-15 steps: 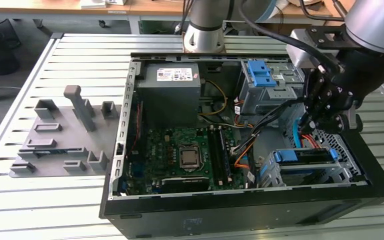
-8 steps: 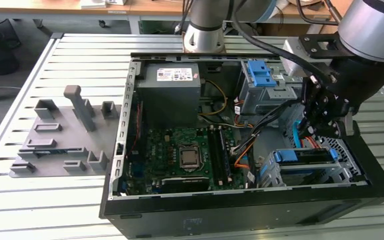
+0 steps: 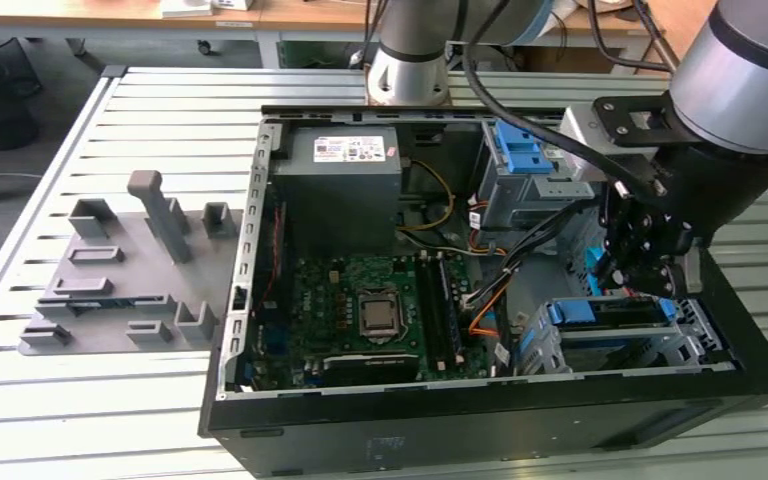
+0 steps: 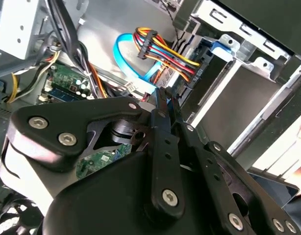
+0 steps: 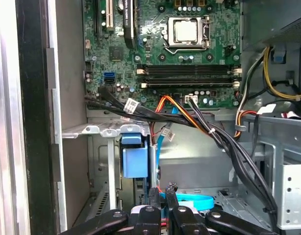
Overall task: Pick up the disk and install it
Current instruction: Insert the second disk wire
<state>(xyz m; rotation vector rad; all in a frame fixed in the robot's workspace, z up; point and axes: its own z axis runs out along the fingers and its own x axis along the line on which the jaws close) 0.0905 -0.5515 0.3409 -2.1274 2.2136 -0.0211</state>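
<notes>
Inside the computer case (image 3: pixel 491 400), gripper (image 5: pixel 162 192) nearly closed, empty, beside the blue-framed disk (image 3: pixel 607 312)

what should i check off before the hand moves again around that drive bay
1. Hand positioned above the drive bay: ok.
2. Disk sitting inside the bay, blue carrier between the metal walls: ok.
3. Disk pushed fully home: cannot tell.
4. Cables away from the hand: not ok; the coloured cable bundle and a flat blue cable lie right beside it.
5. Case lying open, motherboard exposed: ok.
</notes>
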